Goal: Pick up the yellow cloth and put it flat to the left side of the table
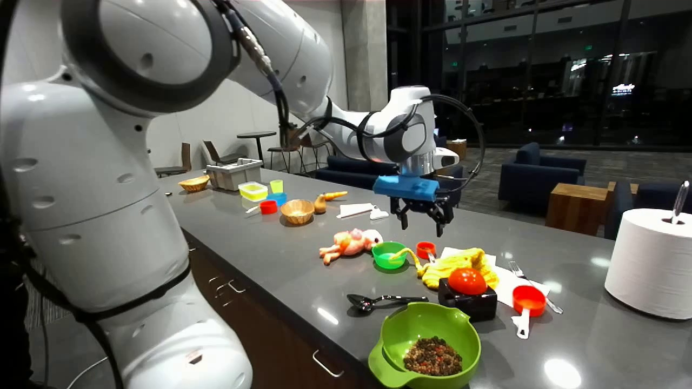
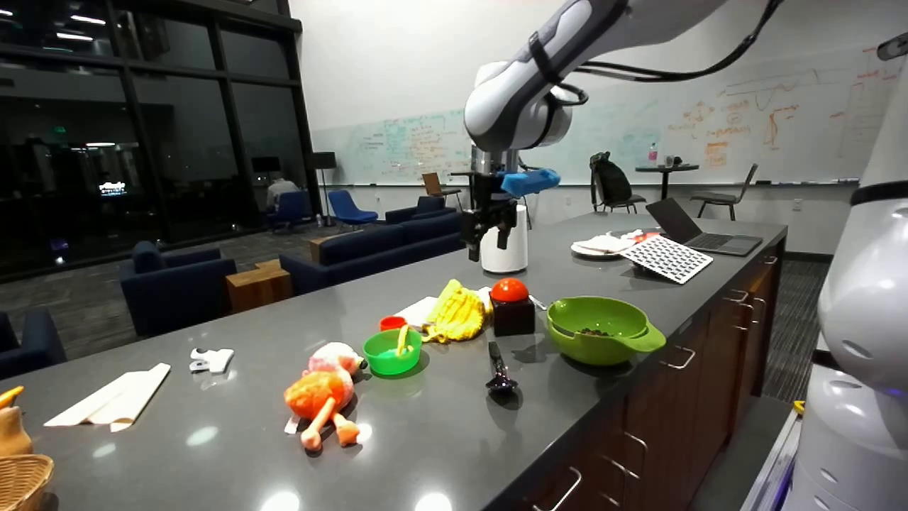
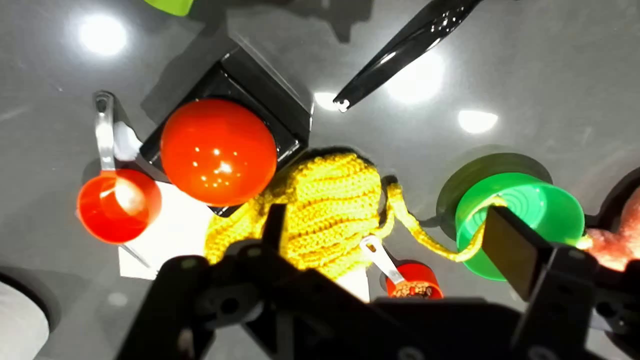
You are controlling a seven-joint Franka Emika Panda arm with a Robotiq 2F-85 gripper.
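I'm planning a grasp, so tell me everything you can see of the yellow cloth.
The yellow cloth looks soft, thick and knitted, with raised ridges. It lies bunched, partly over white paper, close beside the red-domed black box; whether they touch is unclear. A thin yellow cord runs from it into the small green bowl. A pale cup handle overlaps its edge. The open claw hangs above, not touching.

cloth point(image 3: 335, 210) on table point(image 1: 281, 259), partly over paper point(image 3: 175, 235) | between box point(image 1: 467, 308) and bowl point(image 1: 389, 265) | strap point(image 3: 425, 238) end in bowl
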